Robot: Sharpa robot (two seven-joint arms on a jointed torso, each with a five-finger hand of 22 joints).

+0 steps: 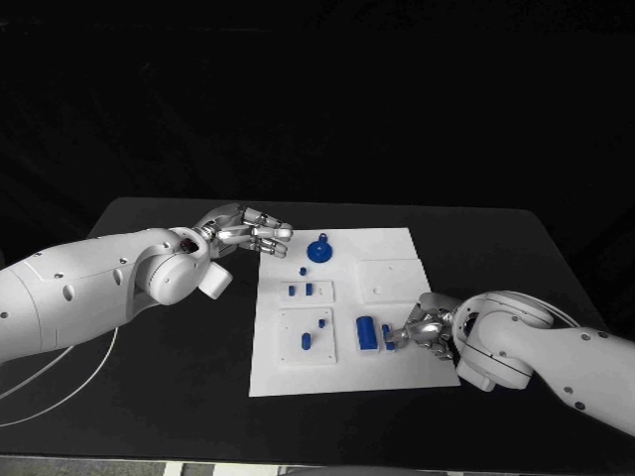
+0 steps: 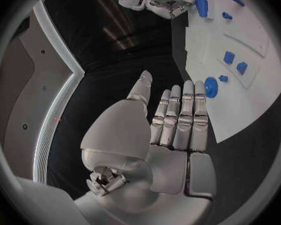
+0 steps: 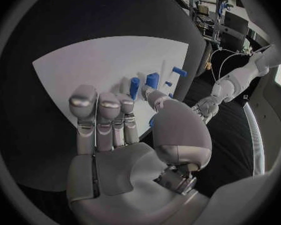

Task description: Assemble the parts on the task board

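The white task board [image 1: 349, 307] lies in the middle of the black table [image 1: 161, 397], with the small blue parts spread over it. A blue cylinder [image 1: 365, 333] stands just beside the fingertips of the right hand [image 1: 421, 327], which hovers at the board's near right edge. A smaller blue piece [image 1: 388, 335] sits right at those fingers; whether it is pinched or only touched cannot be told. In the right wrist view the fingers lie bent and close together over the board. A round blue disc with a knob [image 1: 319, 250] lies just off the fingers of the left hand [image 1: 246, 230], near the board's far left corner. That hand holds nothing, its fingers stretched flat, side by side, apart from the disc.
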